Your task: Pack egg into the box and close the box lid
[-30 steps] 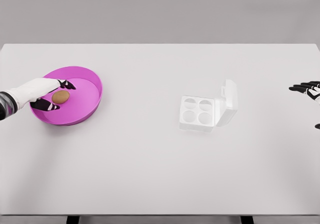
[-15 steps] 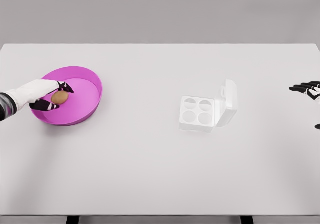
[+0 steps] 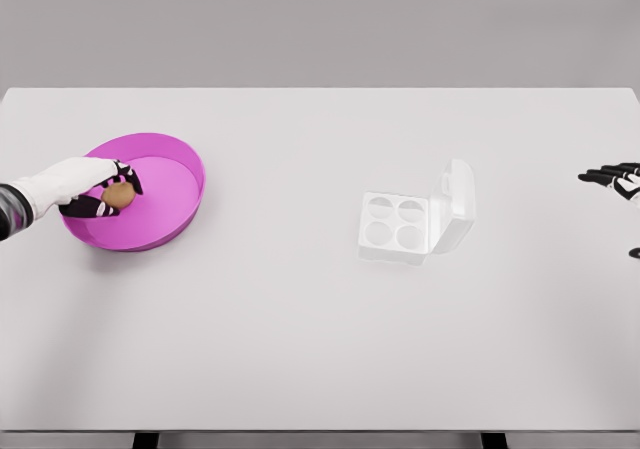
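- One view only, from the robot's head, looking forward and down across the white table [image 3: 320, 349].
- Set well back: table spans the full width, near edge at bottom, grey wall above the far edge.
- No second view shares the scene.

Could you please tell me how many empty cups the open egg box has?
4: the egg box shows a two-by-two block of empty cups, two nearer the far edge and two nearer the camera; none looks hidden.

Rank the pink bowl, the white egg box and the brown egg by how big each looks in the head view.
Largest to smallest:
1. pink bowl
2. egg box, lid open; counting the lid it comes closer, yet looks smaller
3. egg, by far the smallest, partly covered by the left hand
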`<action>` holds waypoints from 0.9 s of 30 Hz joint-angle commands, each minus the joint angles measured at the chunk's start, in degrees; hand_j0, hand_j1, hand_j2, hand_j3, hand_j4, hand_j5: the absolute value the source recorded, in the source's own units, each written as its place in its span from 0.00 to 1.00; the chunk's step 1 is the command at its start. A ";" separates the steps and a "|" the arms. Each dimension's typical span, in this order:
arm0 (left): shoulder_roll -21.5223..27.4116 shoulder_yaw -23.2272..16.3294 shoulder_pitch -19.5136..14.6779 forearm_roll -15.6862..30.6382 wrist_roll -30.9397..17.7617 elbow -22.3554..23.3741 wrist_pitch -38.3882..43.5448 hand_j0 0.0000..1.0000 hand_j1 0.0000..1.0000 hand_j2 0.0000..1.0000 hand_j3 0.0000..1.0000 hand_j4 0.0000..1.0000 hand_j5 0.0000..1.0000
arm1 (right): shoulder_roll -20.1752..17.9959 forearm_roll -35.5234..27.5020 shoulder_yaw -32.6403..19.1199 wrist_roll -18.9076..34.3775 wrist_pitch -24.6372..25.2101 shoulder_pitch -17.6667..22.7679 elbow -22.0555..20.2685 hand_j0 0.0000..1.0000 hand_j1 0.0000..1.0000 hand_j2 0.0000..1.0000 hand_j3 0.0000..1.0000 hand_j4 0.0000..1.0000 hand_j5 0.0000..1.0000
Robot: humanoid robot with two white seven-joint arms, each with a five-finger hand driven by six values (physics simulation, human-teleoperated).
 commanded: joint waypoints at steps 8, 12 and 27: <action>-0.03 0.43 -0.79 0.63 0.02 -0.76 -0.06 0.43 0.43 0.43 0.43 0.43 0.43 | -0.02 -0.37 -0.05 -0.03 0.17 0.00 -0.02 1.00 1.00 1.00 1.00 1.00 1.00; -0.12 0.60 -0.79 0.89 0.02 -1.99 -0.33 0.41 0.41 0.41 0.41 0.41 0.41 | 0.07 -0.37 0.04 -0.03 0.17 0.09 -0.11 1.00 1.00 1.00 1.00 1.00 1.00; -1.00 0.60 -0.70 3.62 0.02 -9.37 -1.03 0.40 0.40 0.40 0.40 0.40 0.40 | 0.33 -0.45 0.31 -0.03 0.17 0.35 -1.34 1.00 1.00 1.00 1.00 1.00 1.00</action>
